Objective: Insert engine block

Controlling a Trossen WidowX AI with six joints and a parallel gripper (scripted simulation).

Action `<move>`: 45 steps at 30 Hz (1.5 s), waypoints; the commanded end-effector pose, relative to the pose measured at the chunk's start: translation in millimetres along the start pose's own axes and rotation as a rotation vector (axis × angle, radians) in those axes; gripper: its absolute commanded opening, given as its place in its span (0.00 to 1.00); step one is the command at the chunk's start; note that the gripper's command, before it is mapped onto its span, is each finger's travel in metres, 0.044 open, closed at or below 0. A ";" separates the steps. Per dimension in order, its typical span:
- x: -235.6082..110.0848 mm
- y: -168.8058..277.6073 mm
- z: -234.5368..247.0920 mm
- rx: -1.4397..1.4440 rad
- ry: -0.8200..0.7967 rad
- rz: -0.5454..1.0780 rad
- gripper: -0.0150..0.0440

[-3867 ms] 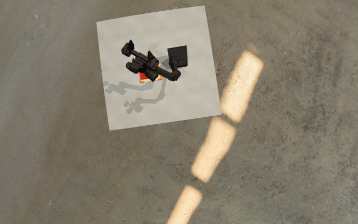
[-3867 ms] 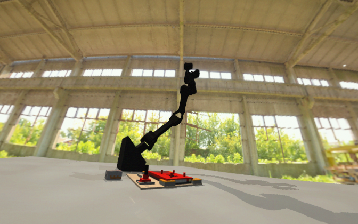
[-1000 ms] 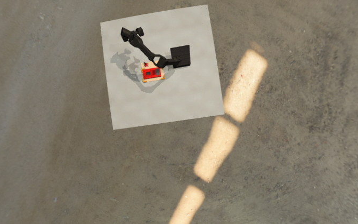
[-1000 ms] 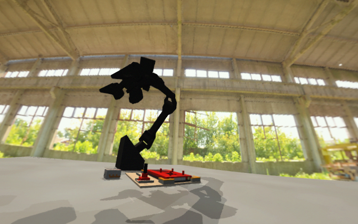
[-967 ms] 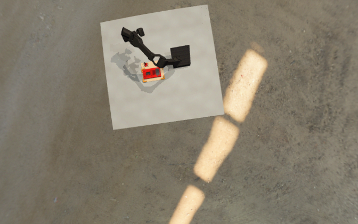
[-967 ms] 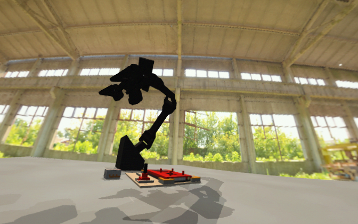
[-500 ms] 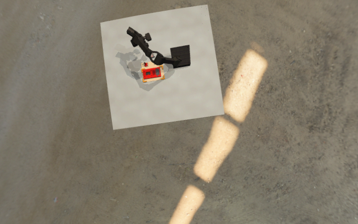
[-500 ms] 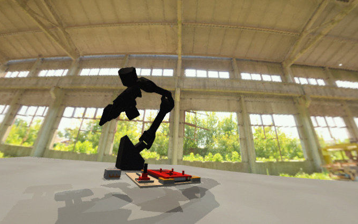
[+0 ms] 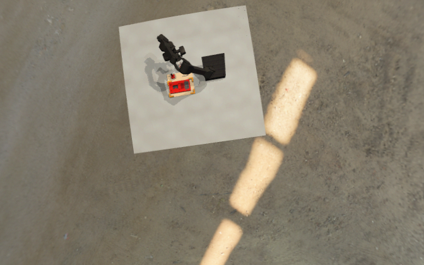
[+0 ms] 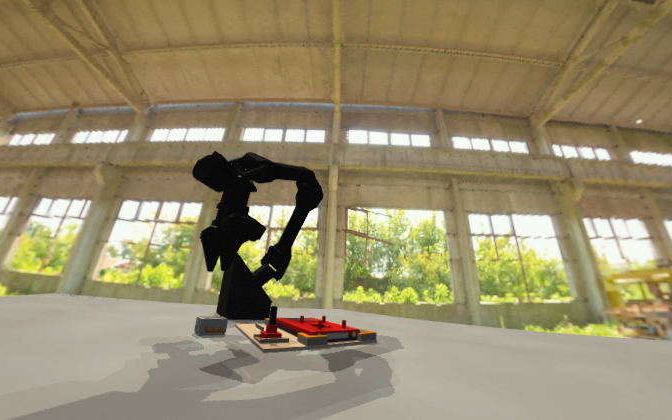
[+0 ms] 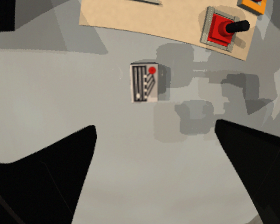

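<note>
The engine block (image 10: 210, 326) (image 11: 144, 83) is a small grey block with dark slots and a red dot on its top. It stands on the table beside the board, outside the car body. In the overhead view the arm partly covers it. My gripper (image 11: 157, 128) is wide open and empty, high above the table and pointing down. In the wrist view the block lies beyond the fingertips, between their lines. The red car body (image 9: 171, 89) (image 10: 297, 325) lies on the beige board; it is outside the wrist view. The rib cannot be made out.
A red piece with an upright black peg (image 10: 271, 329) (image 11: 221, 30) stands on the board (image 10: 249, 332) (image 11: 116, 17), at the corner near the block. Orange and grey corner pieces (image 10: 312, 338) border the car body. The black arm base (image 9: 214, 65) (image 10: 244, 300) stands behind.
</note>
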State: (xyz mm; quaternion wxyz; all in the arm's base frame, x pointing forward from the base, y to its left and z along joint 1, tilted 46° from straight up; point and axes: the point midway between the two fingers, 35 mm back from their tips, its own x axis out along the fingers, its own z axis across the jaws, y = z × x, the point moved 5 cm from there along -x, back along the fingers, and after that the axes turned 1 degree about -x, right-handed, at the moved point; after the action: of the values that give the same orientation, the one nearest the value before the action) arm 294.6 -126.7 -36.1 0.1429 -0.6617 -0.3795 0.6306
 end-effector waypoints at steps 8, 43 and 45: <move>58.1 -8.2 3.2 0.005 0.004 -0.038 1.00; 100.3 -12.8 4.9 0.004 0.004 -0.040 0.78; 100.3 -12.8 4.9 0.004 0.004 -0.040 0.69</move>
State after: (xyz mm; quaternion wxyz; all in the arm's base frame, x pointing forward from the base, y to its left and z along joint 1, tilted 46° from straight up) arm 278.8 -52.3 -100.7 0.1537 -0.6558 -0.3911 0.6272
